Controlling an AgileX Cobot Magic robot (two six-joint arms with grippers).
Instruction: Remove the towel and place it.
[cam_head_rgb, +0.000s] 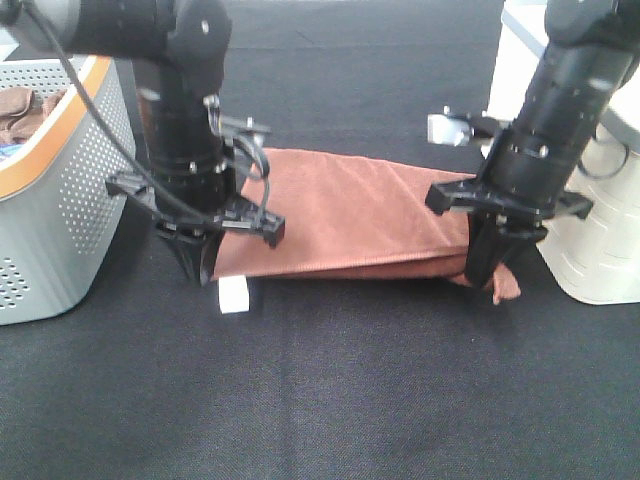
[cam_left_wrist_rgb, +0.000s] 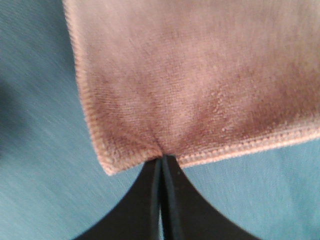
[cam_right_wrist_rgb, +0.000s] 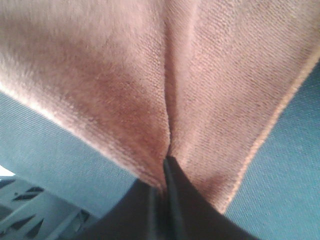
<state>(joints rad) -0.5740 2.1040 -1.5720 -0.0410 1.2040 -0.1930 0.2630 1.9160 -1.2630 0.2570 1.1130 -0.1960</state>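
The rust-brown towel (cam_head_rgb: 360, 215) lies folded in a long band across the black table, with a small white tag (cam_head_rgb: 233, 294) at its front left corner. My left gripper (cam_head_rgb: 200, 270) points down at that left corner and is shut on the towel's hem. In the left wrist view the jaws (cam_left_wrist_rgb: 163, 160) pinch the stitched edge of the towel (cam_left_wrist_rgb: 200, 75). My right gripper (cam_head_rgb: 485, 270) is shut on the towel's front right corner, where the cloth bunches. The right wrist view shows the towel (cam_right_wrist_rgb: 150, 65) creased into the closed jaws (cam_right_wrist_rgb: 167, 162).
A grey perforated basket (cam_head_rgb: 60, 200) with an orange rim stands at the left edge, with brown cloth inside. A white container (cam_head_rgb: 600, 240) stands at the right edge, close behind my right arm. Black tablecloth (cam_head_rgb: 330, 400) stretches in front of the towel.
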